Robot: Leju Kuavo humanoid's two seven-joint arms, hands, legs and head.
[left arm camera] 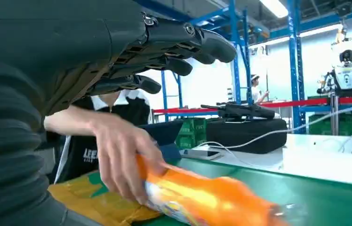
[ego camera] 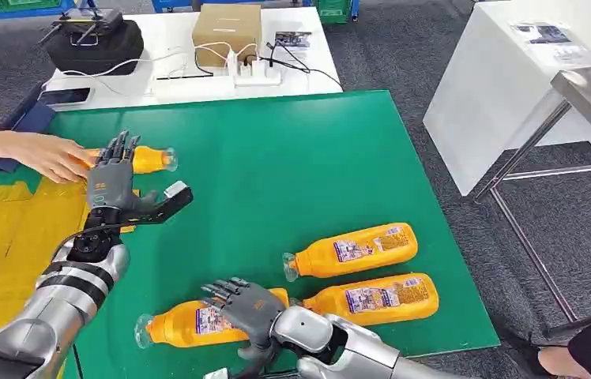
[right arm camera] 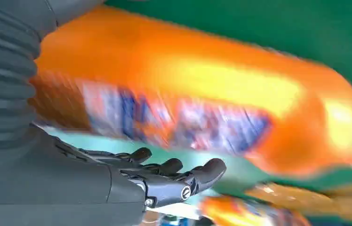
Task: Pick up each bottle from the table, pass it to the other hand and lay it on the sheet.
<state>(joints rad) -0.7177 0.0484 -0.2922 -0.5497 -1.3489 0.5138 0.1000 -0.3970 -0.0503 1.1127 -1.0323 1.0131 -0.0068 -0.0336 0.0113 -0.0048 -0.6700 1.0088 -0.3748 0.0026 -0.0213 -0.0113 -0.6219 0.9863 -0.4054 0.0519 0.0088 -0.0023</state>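
Four bottles on the green counter (ego camera: 292, 158), head view first. Three lie near my right side: the nearest bottle (ego camera: 190, 324) under my right hand (ego camera: 241, 306), long axis across the counter, cap toward my left; beside it a second bottle (ego camera: 375, 298) and above that a third bottle (ego camera: 355, 250), both roughly parallel, caps also leftward. The fourth bottle (ego camera: 150, 159) lies at the edge of the yellow sheet (ego camera: 8, 229), cap pointing right, a person's hand (ego camera: 51, 155) on its far end. My left hand (ego camera: 114, 178) hovers well above it, fingers spread wide, holding nothing. My right hand has its fingers apart over the nearest bottle; I cannot tell whether it touches.

Left wrist view: my left hand's fingers (left arm camera: 174, 44) extend flat and apart above the fourth bottle, which the person's hand grips at the sheet's edge.

Right wrist view: fingers (right arm camera: 179, 172) straight and apart, the nearest bottle's body close by, blurred, not enclosed.

Judgement: step in hand is the pick of the nearest bottle. Best to wrap mid-body across the long axis, leaving one end free for the handover.
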